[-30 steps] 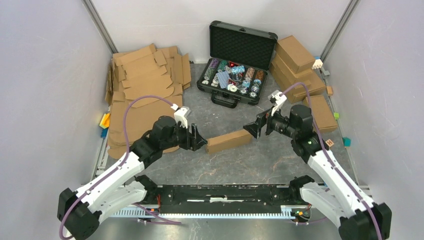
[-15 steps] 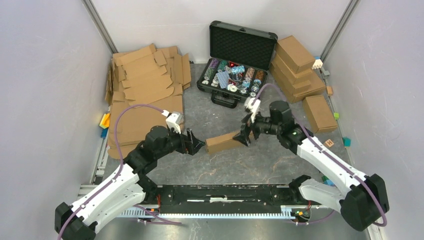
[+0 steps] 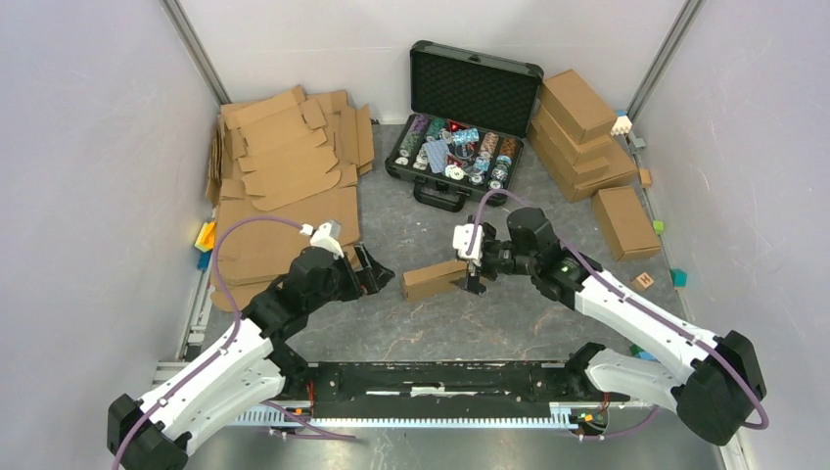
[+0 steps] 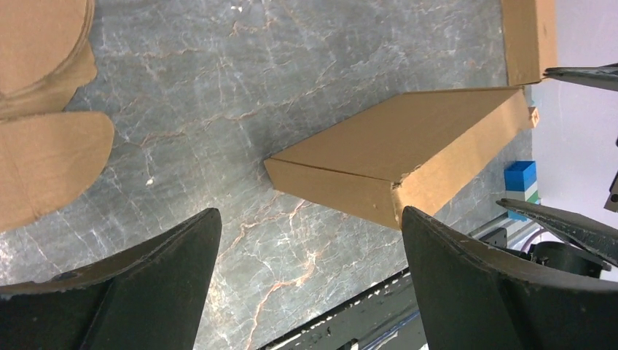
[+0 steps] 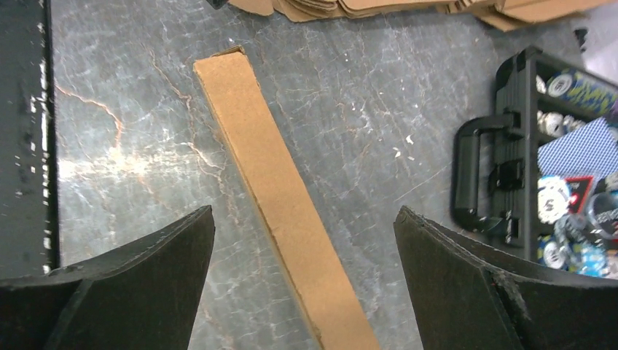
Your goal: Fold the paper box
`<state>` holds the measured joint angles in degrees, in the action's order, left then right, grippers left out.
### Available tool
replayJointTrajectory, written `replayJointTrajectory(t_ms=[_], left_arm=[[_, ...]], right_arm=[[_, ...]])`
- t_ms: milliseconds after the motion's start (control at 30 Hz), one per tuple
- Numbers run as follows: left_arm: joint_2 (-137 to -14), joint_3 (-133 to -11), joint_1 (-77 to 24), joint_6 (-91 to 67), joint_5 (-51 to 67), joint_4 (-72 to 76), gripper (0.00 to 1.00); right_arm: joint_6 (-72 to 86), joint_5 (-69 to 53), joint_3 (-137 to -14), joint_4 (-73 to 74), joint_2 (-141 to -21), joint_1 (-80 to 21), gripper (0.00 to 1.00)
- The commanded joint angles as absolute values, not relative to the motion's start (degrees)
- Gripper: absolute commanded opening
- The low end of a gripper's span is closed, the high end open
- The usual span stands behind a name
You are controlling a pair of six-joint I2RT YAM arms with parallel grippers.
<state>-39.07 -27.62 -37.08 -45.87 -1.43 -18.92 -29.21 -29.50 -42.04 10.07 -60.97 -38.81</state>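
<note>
the paper box (image 3: 432, 280) lies closed and flat on the bench (image 3: 509, 323), in the middle of the top view, so the folding looks finished to me. the left claw (image 3: 380, 273) stands wide just beside its left end, apart from it, i think so that it does not push it. the right claw (image 3: 474, 276) hangs wide over the right end, one finger on each side, probably ready to take it; whether it touches, i cannot tell. flat blanks (image 3: 284, 162) lie at upper left, finished boxes (image 3: 577, 122) at upper right.
</note>
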Motion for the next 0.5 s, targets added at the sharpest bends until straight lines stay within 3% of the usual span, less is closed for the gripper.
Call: replayJointTrajectory(t_ms=[0,467], left_arm=[[-40.7,-31.0,-36.8,-49.5,-0.8,-20.7,1.00],[-41.6,-32.5,-36.7,-43.6,3.5,-19.9,1.00]], right_arm=[[-40.8,-27.6,-44.0,7.6,-62.6,-40.3,0.98],[-60.0,-30.3,-61.4,34.7,-82.4,-44.1,0.98]])
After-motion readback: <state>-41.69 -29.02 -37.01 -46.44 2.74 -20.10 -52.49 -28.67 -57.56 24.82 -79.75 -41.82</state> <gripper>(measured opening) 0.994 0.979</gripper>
